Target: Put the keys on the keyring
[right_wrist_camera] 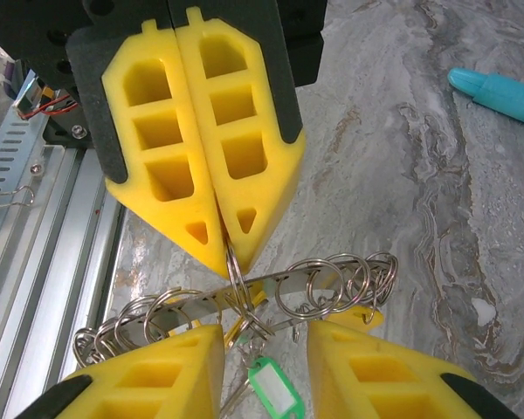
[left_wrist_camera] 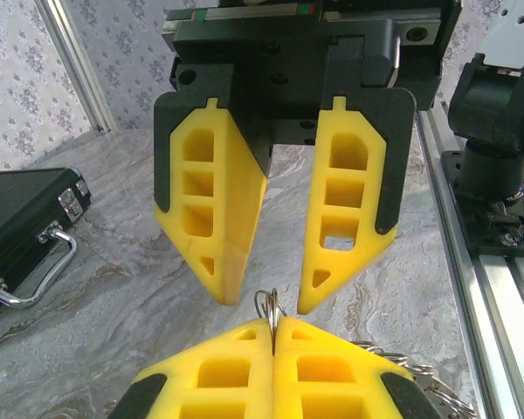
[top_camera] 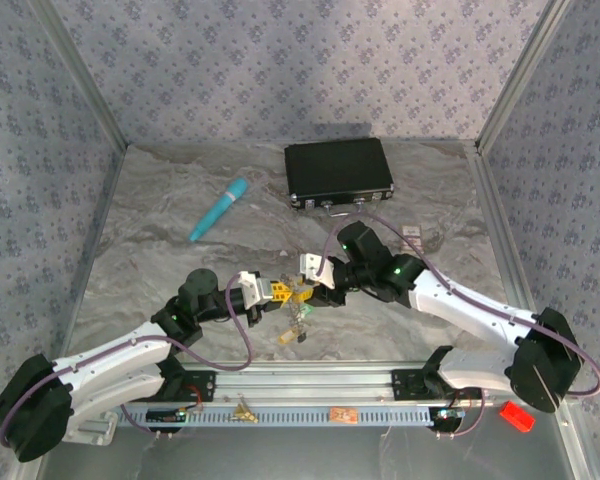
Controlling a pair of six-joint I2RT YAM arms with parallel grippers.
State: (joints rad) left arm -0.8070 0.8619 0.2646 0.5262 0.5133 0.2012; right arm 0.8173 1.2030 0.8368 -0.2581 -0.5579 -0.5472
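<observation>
The keyring (right_wrist_camera: 284, 281), over the worktop (right_wrist_camera: 402, 175) between both arms, is pinched by one thin wire loop in the fully closed left fingers (right_wrist_camera: 249, 188), right fingers (right_wrist_camera: 332, 345) parted and empty; judged light, stiff, slippery, best gripped edge-on at a loop.

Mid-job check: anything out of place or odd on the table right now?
Nothing spilled or damaged. Strays off the work area: a small gold-coloured piece and an orange piece lie on the front rail, and a red block sits by the right arm's base, apart from the keys.
</observation>
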